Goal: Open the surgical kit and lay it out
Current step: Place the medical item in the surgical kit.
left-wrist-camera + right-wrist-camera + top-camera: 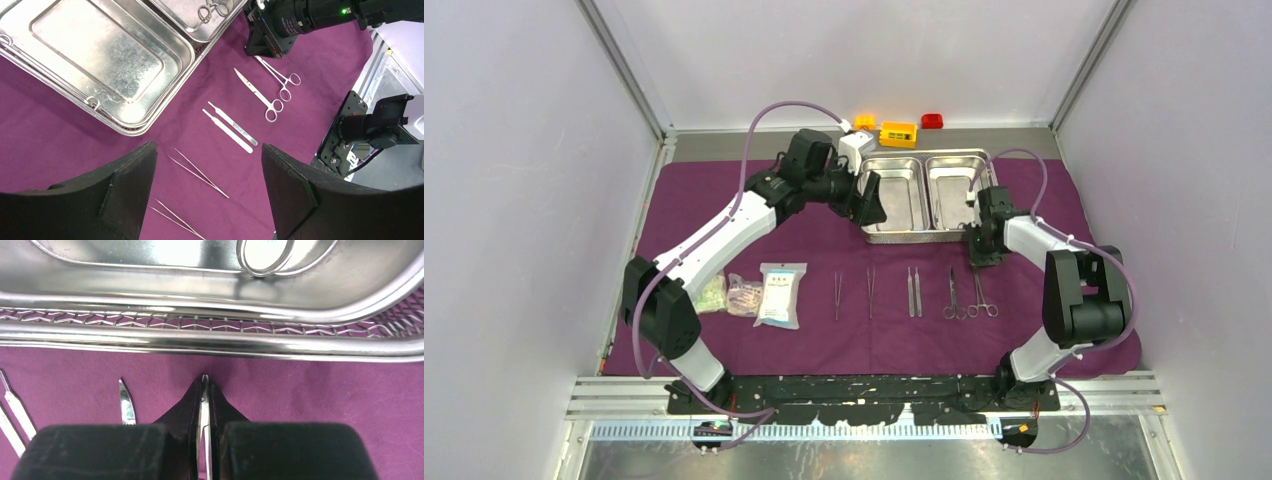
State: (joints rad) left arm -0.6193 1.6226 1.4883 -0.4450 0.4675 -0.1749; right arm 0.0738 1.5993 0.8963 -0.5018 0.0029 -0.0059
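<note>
My right gripper (204, 389) has its jaws pressed together on the tip of a steel clamp (276, 76), which lies on the purple cloth (325, 405) just short of the tray (210, 340) rim, with scissors (126, 407) beside it. My left gripper (207, 147) hangs with its jaws spread above the tweezers (200, 175). The print on the packets (781, 295) is too small to read.

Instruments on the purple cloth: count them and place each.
6, in one row, left to right: tweezers, tweezers, two flat handles, scissors, clamp pinched by the right gripper. A ring-handled instrument lies in the tray. The arms may hide more.
</note>
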